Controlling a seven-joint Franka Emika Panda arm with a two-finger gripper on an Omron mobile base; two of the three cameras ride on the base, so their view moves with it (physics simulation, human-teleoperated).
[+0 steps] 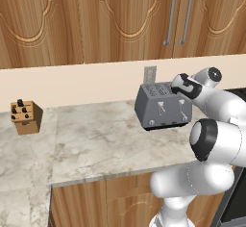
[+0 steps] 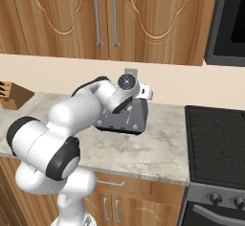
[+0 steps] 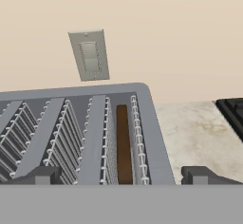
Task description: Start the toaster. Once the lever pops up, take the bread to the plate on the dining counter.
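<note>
— Hovering over what, exactly?

— Over the toaster (image 3: 76, 137). My gripper (image 3: 121, 175) hangs just above its top, and my two dark fingertips (image 3: 45, 174) stand wide apart, one over the middle slots, the other past the toaster's right edge, with nothing between them.

— And the bread?

— The bread (image 3: 123, 144) sits down in the rightmost slot, a thin dark-brown slice between the wire guides, its top edge below the rim.

— What lies beyond the toaster?

— It stands on the marbled worktop (image 1: 96, 139), toward the back, close to the beige wall. From the left base view I see its two pale levers and small knobs on the front (image 1: 163, 108), and my hand (image 1: 186, 86) over its right end. A grey wall switch (image 3: 89, 55) is behind it. A stove (image 2: 215, 143) is to its right, a wooden knife block (image 1: 26, 117) well apart to its left, and wooden cabinets (image 1: 120, 19) hang above.
</note>
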